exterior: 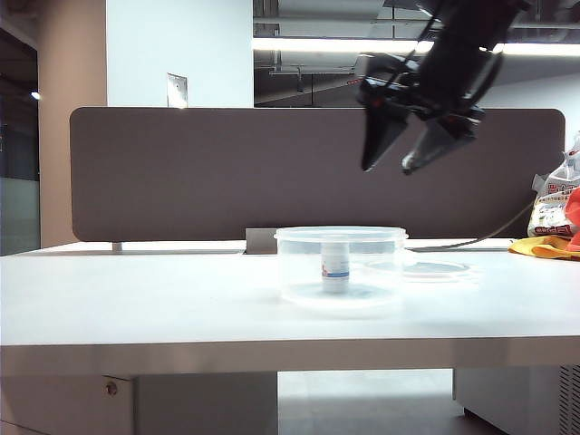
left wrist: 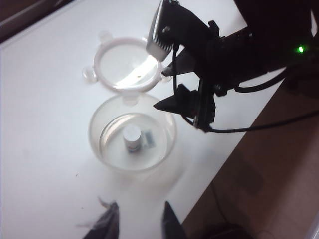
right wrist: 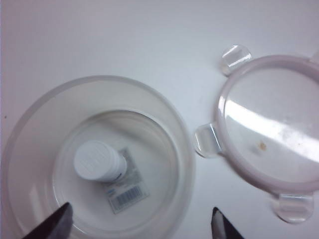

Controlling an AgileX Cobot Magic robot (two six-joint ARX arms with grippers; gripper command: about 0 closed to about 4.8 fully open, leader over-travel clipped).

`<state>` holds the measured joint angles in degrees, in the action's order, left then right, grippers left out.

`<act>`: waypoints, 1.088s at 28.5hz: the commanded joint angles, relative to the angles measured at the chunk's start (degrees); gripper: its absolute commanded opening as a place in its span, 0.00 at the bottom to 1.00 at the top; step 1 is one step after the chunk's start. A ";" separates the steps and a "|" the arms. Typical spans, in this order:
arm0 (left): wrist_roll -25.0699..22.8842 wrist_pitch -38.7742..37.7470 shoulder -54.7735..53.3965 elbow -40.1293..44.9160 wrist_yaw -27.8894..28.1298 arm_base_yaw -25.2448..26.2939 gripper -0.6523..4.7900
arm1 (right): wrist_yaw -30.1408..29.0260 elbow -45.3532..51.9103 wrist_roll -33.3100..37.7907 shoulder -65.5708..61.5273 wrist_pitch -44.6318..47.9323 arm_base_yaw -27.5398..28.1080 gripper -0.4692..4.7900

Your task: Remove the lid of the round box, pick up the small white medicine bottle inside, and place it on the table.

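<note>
Below the right gripper point(exterior: 405, 156) you see the white table point(exterior: 136, 299), its top smooth, bare and glossy, with a thick front edge. That gripper hangs high over the table with its two dark fingers spread wide and nothing between them; in its own wrist view the fingertips point(right wrist: 50, 225) frame the scene underneath. Directly beneath it stands the round box point(right wrist: 94, 159), open-topped, clear and wider than tall. Upright inside, near the middle of the box floor, is the small white medicine bottle point(right wrist: 98, 162), white cap upward, its label showing a blue band in the exterior view. Beside the box, off to one side of the right gripper's fingers, the lid point(right wrist: 271, 129) lies flat on the table, close to the box rim, with small tabs around its edge.

You find the left gripper point(left wrist: 137, 221) only in its own wrist view, hovering above the table on the near side of the box from the lid; its fingers stand partly apart and hold nothing.

Behind the table runs a dark brown-grey partition panel point(exterior: 181, 172). Beyond it you see a white wall point(exterior: 181, 45) and a ceiling light strip point(exterior: 326, 43). At the table's far right edge lie a printed bag point(exterior: 555, 207) and some orange-yellow cloth point(exterior: 548, 246).
</note>
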<state>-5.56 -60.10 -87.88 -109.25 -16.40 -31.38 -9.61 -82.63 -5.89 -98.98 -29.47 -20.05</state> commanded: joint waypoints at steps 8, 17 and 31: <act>-0.28 -0.96 -0.15 -0.24 0.79 -0.61 0.33 | 3.52 -0.50 1.55 -5.44 2.73 -5.79 0.76; -1.36 -1.05 -0.17 -0.24 0.79 -0.59 0.33 | 2.36 -0.52 3.52 -8.33 2.86 -5.79 0.76; -1.49 -1.01 -0.17 -0.24 1.20 -0.57 0.33 | 0.26 -0.52 6.34 -9.18 7.82 -6.36 0.76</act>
<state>-6.68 -61.36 -88.27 -109.23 -15.31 -31.88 -9.08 -82.81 0.10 -107.92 -22.74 -26.28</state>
